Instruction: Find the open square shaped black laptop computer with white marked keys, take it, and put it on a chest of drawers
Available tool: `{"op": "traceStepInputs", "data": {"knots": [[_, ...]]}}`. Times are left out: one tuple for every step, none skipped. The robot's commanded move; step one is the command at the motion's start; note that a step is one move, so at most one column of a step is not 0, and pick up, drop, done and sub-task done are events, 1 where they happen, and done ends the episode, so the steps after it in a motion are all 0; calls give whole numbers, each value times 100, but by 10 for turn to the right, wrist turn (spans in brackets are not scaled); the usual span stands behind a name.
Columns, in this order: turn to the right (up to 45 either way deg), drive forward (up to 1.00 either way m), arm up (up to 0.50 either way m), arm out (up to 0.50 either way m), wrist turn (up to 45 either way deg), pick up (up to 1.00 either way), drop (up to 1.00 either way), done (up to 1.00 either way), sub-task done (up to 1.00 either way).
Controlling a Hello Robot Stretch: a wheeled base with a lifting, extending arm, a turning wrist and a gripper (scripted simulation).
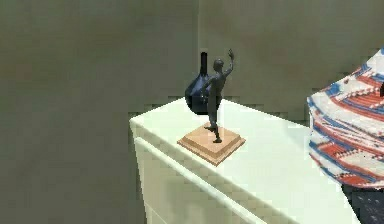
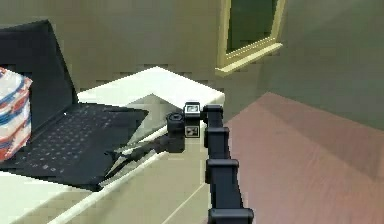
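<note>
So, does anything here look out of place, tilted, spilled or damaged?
Nothing stands out. The open black laptop lies flat on the white top, with the gripper near its corner. The statue stands upright on its wooden base, the dark vase behind it. No spill or break is visible.

Ahead, a counter [image 1: 270, 170] stands against the wall. A figurine [image 1: 216, 95] is on its plinth [image 1: 211, 144] near the counter's left end, with a vase [image 1: 198, 92] just behind it and a cloth bundle [image 1: 350, 120] at the forward view's right. In my arm side view, the laptop [image 2: 60, 130] sits on the counter with the bundle to its left and the tool [image 2: 128, 152] at its right edge. A framed panel [image 2: 250, 35] hangs on the wall beyond.
</note>
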Motion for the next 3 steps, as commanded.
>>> {"op": "traceStepInputs", "data": {"knots": [[0, 0, 0, 0, 0, 0, 100, 0, 0], [0, 0, 10, 0, 0, 0, 0, 0, 0], [0, 0, 0, -8, 0, 0, 0, 0, 0]]}}
